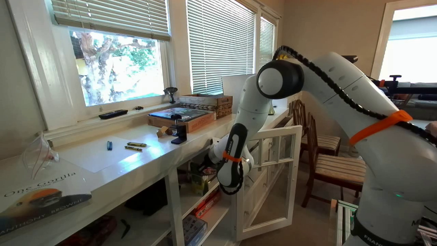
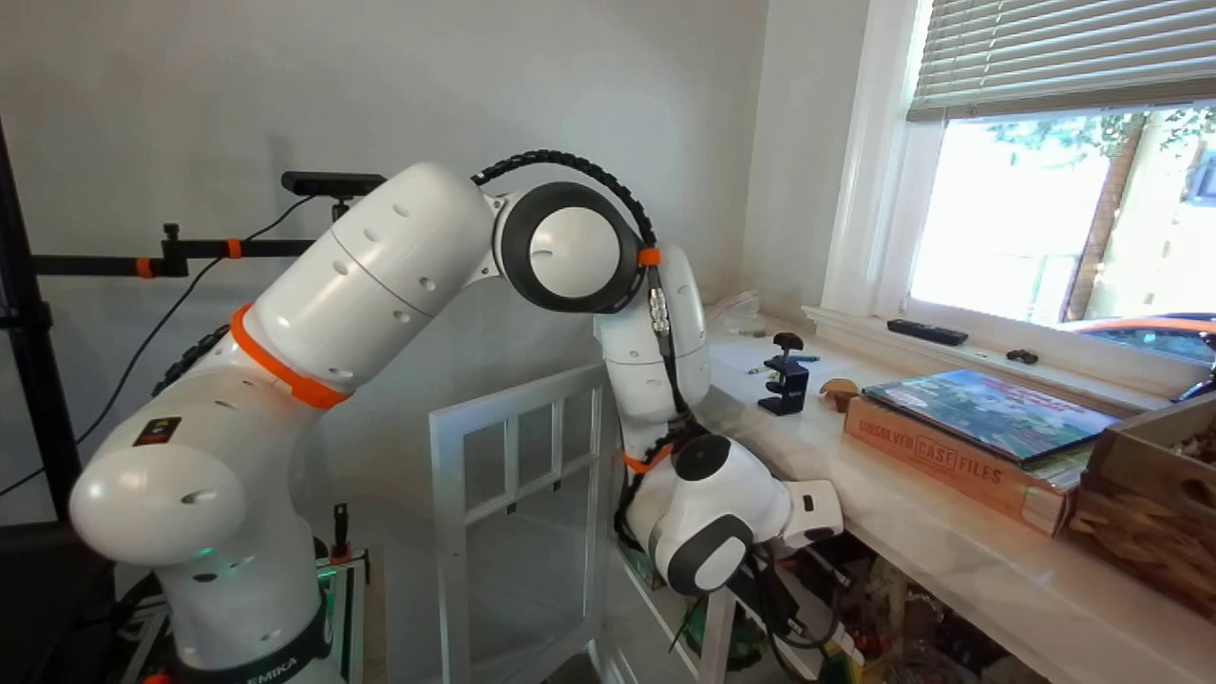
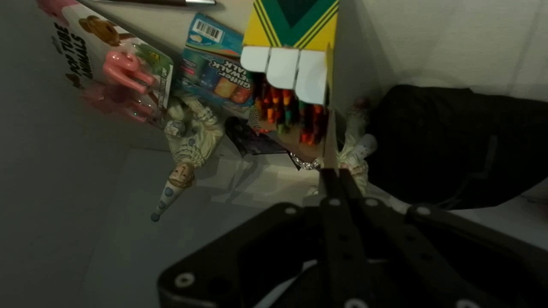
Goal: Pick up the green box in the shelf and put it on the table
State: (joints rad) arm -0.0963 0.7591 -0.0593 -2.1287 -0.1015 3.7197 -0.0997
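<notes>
The green box [image 3: 280, 23] is a green and yellow crayon carton, open at the top with crayons showing, in the wrist view. It also shows in an exterior view [image 1: 199, 185] inside the white shelf [image 1: 174, 201]. My gripper [image 3: 335, 172] reaches into that compartment. Its fingers are nearly together, with a thin cardboard side panel of the box running between the tips. In an exterior view the gripper [image 1: 206, 167] is just above the box, partly hidden by the arm. The white table [image 1: 150, 158] is the countertop above the shelf.
Clown figurines [image 3: 188, 158], a chalk box [image 3: 214, 72], a toy pack [image 3: 115, 64] and a black item [image 3: 454, 145] surround the box. The open glass-paned door [image 1: 293, 177] stands beside the arm. The table bears a black clamp [image 1: 179, 131], game boxes [image 1: 184, 119] and crayons [image 1: 135, 147].
</notes>
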